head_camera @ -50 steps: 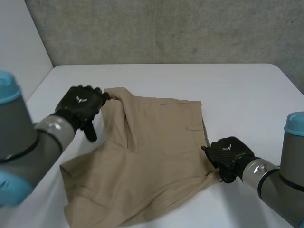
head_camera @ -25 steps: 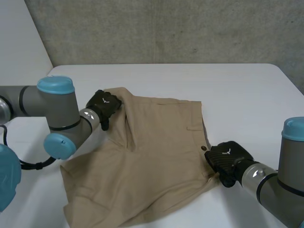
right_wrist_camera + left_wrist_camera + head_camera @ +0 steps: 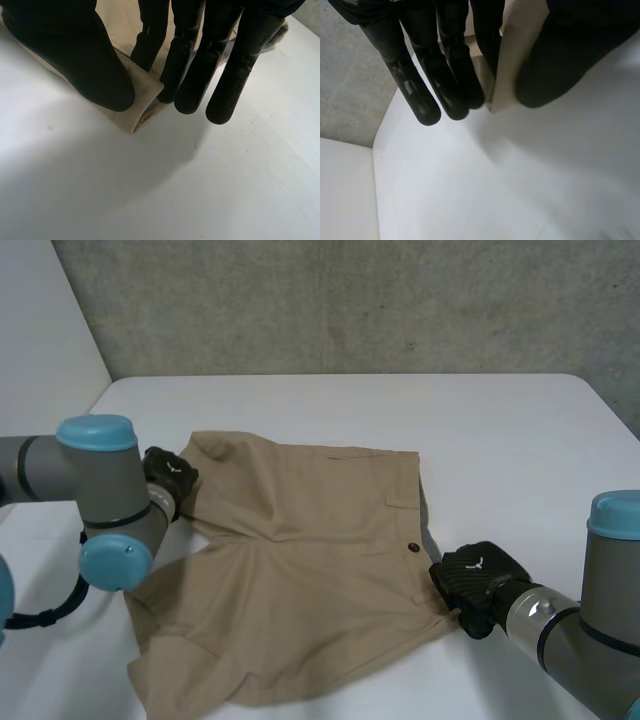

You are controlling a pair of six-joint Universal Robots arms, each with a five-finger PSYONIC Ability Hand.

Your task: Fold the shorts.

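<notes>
Shorts (image 3: 300, 560), tan, flat on bench (image 3: 500, 440). Left hand (image 3: 165, 475): fingers (image 3: 452, 75) pinch far-left hem. Right hand (image 3: 475, 575): fingers (image 3: 187, 65) pinch right waistband corner (near button (image 3: 413, 547)). Step: edges grasped; next, likely fold across.

The white table (image 3: 500, 430) bears a pair of tan shorts (image 3: 310, 560), spread over its middle and out toward 7 o'clock. The waistband (image 3: 424, 510) runs along the shorts' 3 o'clock edge, with a dark button (image 3: 413, 547) on it. One leg (image 3: 240, 475) reaches toward 10 o'clock, the other leg (image 3: 190, 640) toward 7 o'clock. The cloth lies mostly flat, with soft creases.
</notes>
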